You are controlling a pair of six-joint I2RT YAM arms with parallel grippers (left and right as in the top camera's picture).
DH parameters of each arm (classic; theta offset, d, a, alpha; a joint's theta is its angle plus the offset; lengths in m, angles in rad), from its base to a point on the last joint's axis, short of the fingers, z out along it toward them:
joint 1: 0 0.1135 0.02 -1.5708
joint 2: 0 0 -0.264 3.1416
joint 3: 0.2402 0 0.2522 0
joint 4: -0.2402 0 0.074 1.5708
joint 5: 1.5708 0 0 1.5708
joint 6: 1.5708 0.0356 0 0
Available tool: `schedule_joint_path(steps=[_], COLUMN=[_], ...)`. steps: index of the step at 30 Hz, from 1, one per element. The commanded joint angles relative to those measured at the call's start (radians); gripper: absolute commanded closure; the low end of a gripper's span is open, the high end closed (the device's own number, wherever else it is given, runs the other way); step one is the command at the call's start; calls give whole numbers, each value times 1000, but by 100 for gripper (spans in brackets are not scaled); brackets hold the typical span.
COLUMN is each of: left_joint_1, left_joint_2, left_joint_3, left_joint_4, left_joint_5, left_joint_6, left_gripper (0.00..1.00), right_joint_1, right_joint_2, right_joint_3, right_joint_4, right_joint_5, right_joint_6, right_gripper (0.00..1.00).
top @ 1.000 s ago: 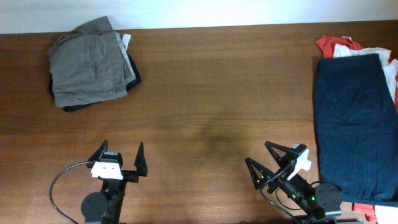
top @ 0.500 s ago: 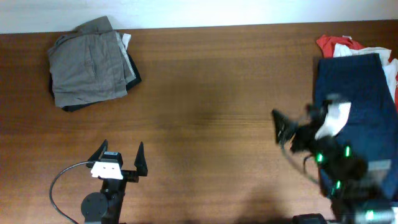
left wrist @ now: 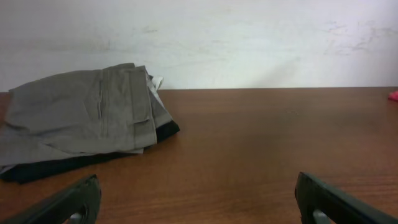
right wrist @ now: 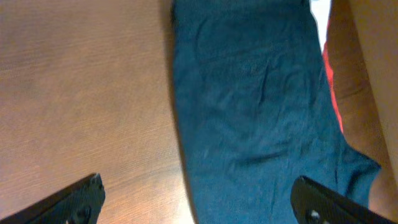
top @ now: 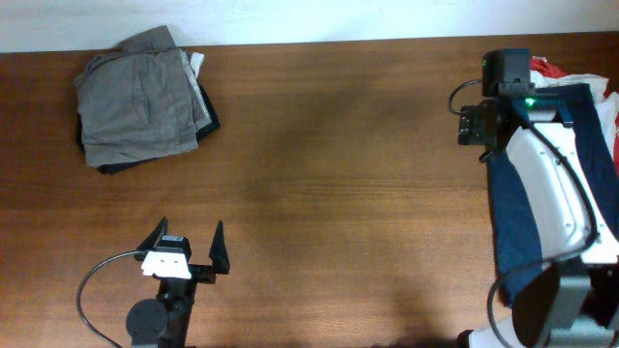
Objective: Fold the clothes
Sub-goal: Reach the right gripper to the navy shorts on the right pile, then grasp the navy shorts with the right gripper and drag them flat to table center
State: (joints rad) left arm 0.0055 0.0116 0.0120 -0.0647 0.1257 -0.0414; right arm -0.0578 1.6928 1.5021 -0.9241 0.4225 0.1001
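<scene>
- Broadly, the bench [top: 338, 193] lay bare across its middle, which looked like the place for you to spread and fold.
- Largest of the loose clothes was the navy garment [right wrist: 249, 112], lying flat along the right edge on top of a red garment [top: 546, 66] and a white garment [top: 607, 116].
- To my eye, the step was your first grasp on the navy garment. Pinching its top layer alone at the left hem would have spared you dragging the red one along.
- Far left sat a grey folded pile [top: 140, 101] on a dark garment [left wrist: 62, 165], well apart and in nobody's way.
- Your own right arm hid much of the navy cloth from overhead, so the wrist view was the better guide.
- Your right hand [right wrist: 196, 186] hung above that hem, spread wide and empty.
- Your left hand [left wrist: 196, 193] was parked at the near edge, also wide and holding nothing.
</scene>
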Motion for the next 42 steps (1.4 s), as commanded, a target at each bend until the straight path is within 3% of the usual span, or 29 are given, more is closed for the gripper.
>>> schedule_joint_path(steps=[1, 4, 13, 17, 19, 21, 22, 23, 25, 28, 32, 36, 42], left_joint_1=[-5, -5, -5, -5, -5, -5, -5, -5, -5, -5, -5, -5, -5], left_joint_2=[-6, -6, -6, -6, -6, -6, -6, -6, -6, -6, -6, -6, -6], left_joint_3=[-3, -3, -3, -3, -3, -3, -3, -3, -3, -3, -3, -3, -3], left_joint_4=[-4, -4, -4, -4, -4, -4, -3, -4, -4, -4, -4, -4, -4], left_joint_5=[16, 16, 16, 16, 16, 16, 16, 16, 16, 16, 16, 16, 16], left_joint_6=[19, 19, 19, 19, 19, 19, 19, 19, 19, 19, 19, 19, 19], left_gripper=[1, 1, 1, 1, 1, 1, 1, 1, 1, 1, 1, 1, 1], right_joint_1=[-56, -61, -163, -212, -224, -233, -239, -241, -242, -245, -246, -246, -245], right_joint_2=[88, 177, 520, 543, 550, 571, 586, 593, 592, 591, 577, 452, 190], right_joint_3=[22, 22, 22, 22, 22, 22, 22, 22, 22, 59, 181, 247, 247], right_joint_4=[108, 236, 539, 610, 628, 629, 625, 613, 606, 521, 340, 174, 115], right_joint_5=[26, -33, -37, -227, -227, -228, -228, -228, -228, -201, -182, -85, -71], right_joint_6=[-13, -112, -112, -128, -126, -126, -126, -126, -126, -55, -10, 236, 238], right_gripper=[2, 1, 1, 2, 15, 16, 22, 38, 56, 96, 96, 96, 96])
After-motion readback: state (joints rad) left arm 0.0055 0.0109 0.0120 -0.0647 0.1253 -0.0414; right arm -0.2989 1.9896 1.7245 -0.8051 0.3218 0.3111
